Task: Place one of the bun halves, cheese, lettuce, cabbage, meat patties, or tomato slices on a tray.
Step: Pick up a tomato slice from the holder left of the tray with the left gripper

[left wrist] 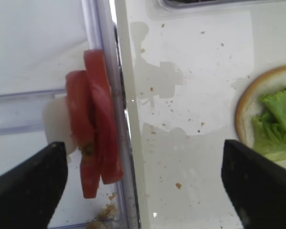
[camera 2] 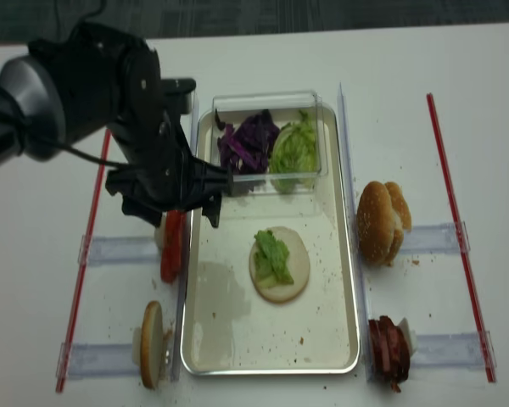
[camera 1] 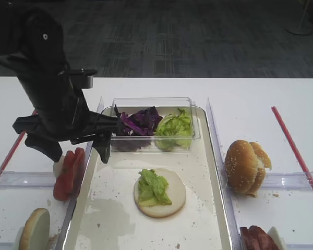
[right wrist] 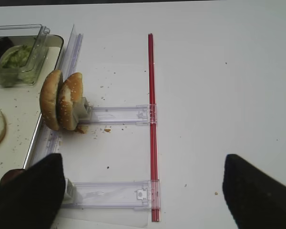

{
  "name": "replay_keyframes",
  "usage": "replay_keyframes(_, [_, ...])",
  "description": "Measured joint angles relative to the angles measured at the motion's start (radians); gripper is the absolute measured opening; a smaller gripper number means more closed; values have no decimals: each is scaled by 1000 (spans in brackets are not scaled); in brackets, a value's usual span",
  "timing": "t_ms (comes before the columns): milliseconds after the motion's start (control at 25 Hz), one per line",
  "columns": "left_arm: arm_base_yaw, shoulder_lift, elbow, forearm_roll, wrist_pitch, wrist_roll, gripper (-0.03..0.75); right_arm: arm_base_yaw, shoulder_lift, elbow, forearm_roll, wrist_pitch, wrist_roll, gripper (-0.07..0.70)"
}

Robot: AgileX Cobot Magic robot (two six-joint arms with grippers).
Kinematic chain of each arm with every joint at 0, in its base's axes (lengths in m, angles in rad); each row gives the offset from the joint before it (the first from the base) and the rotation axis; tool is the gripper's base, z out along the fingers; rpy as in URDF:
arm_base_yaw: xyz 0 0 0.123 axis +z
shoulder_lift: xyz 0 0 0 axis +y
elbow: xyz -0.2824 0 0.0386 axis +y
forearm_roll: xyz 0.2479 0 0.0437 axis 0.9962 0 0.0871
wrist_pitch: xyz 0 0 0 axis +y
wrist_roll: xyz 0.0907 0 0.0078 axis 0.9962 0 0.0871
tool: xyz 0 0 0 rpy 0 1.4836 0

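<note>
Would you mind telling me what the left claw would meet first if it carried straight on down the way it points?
Probably the tomato slices: the open left claw straddles them and the tray rim, though exact depth is unclear.

Meat patties (camera 1: 258,237) cut off below.

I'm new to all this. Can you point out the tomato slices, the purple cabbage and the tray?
tomato slices (left wrist: 97,124): left wrist view, flat face of the front slice.
cabbage (camera 1: 141,122): exterior high view, middle of the purple heap.
tray (camera 2: 237,331): realsense high view, bare floor.
</note>
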Motion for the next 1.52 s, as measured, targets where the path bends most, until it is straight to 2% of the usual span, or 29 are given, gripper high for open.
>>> replay_keyframes(560, [0, 51, -2, -25, -9, 18, 462, 0, 0, 0, 0, 0, 0, 679])
replay_keyframes(1040, [0, 100, -2, -25, -27, 27, 412, 0, 0, 0, 0, 0, 0, 679])
replay_keyframes(1320, [-2, 112, -2, 37, -29, 29, 290, 0, 0, 0, 0, 0, 0, 679])
replay_keyframes(1520, [-2, 114, -2, 63, -27, 29, 166, 0, 0, 0, 0, 0, 0, 679])
